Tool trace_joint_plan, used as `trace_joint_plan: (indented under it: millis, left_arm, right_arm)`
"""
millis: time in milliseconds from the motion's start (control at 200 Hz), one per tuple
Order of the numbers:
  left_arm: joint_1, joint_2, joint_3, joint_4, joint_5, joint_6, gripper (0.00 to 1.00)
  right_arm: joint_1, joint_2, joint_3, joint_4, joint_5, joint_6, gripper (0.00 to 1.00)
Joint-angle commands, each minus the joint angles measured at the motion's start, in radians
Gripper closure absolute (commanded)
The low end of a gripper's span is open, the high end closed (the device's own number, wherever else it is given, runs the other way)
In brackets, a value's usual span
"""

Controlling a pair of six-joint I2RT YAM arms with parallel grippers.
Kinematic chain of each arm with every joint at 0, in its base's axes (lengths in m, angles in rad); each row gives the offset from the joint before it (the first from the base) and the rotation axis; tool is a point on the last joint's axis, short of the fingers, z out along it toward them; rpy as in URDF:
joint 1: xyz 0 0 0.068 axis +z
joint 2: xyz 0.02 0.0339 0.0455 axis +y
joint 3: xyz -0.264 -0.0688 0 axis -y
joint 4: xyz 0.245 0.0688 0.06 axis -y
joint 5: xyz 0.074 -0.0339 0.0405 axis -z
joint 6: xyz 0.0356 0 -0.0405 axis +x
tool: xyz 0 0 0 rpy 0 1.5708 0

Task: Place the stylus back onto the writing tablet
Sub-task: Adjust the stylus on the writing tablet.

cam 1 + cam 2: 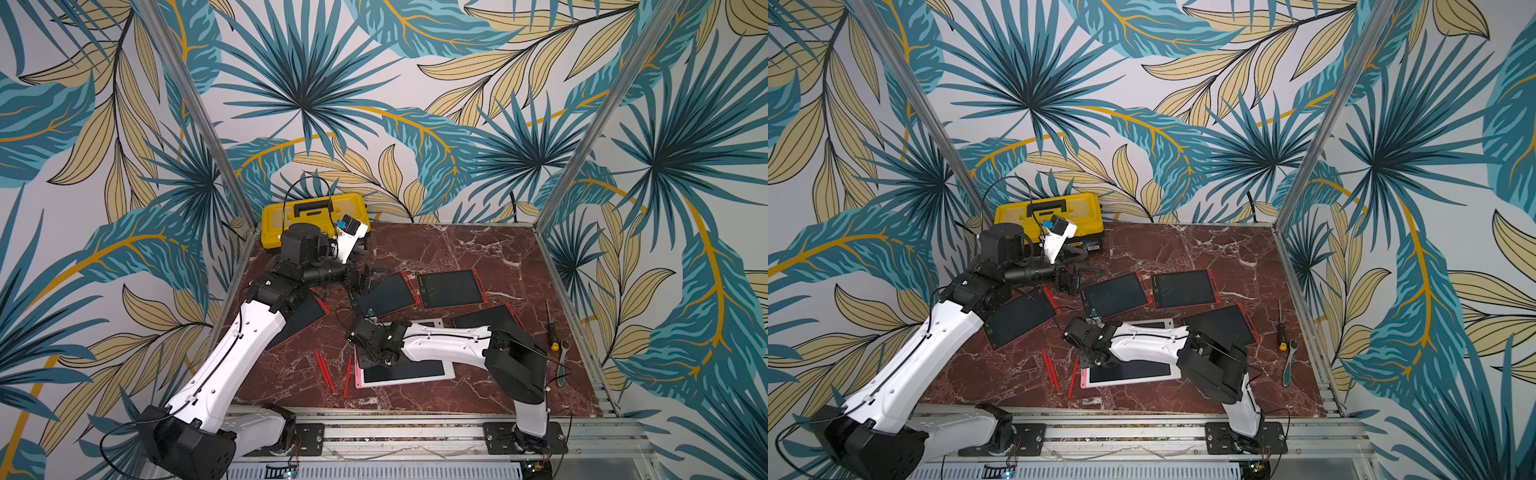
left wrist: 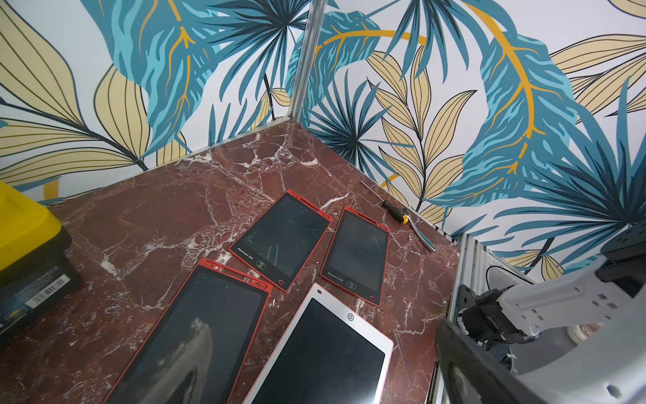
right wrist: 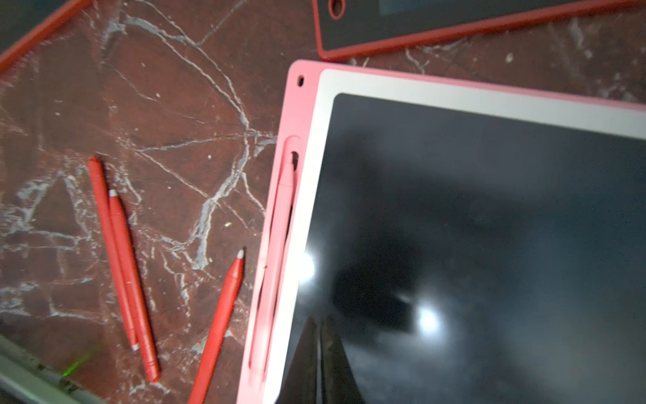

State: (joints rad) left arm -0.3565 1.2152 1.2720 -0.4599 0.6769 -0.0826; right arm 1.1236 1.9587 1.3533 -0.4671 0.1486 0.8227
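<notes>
A pink stylus (image 3: 279, 245) lies in the side slot of the pink-and-white writing tablet (image 3: 314, 140). In both top views this tablet (image 1: 415, 376) (image 1: 1133, 376) lies near the table's front. My right gripper (image 3: 320, 328) (image 1: 388, 362) hovers over the tablet's dark screen beside the slot. Its jaws are together with only a thin slit and hold nothing. Three red styluses (image 3: 105, 245) (image 3: 133, 280) (image 3: 220, 321) lie loose on the marble left of the tablet. My left gripper (image 1: 365, 282) (image 2: 325, 335) is open and empty, held above the tablets farther back.
Several red-framed tablets (image 1: 451, 289) (image 1: 388, 295) (image 1: 486, 318) (image 1: 299, 316) lie across the middle of the table. The pink-and-white tablet (image 2: 335, 309) lies under the right arm. A yellow toolbox (image 1: 316, 216) stands at the back left. A screwdriver (image 1: 550, 328) and a ratchet (image 1: 562, 365) lie by the right edge.
</notes>
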Motion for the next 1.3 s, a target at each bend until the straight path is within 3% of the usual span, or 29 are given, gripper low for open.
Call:
trace_joint_plan:
  millis: [0,210,1297]
  left_arm:
    - [-0.002,-0.022,-0.026,0.009,0.002,0.004,0.00]
    - [-0.002,-0.020,-0.027,0.009,0.006,0.001,0.00]
    - [-0.001,-0.020,-0.028,0.009,0.014,-0.001,0.00]
  right_arm:
    - [0.004,-0.036,-0.045,0.040,-0.067,-0.044,0.87]
    - [0.018,-0.027,-0.017,-0.027,-0.092,-0.088,0.75]
    - [0.130,0.141,0.243,-0.374,0.093,-0.319,0.68]
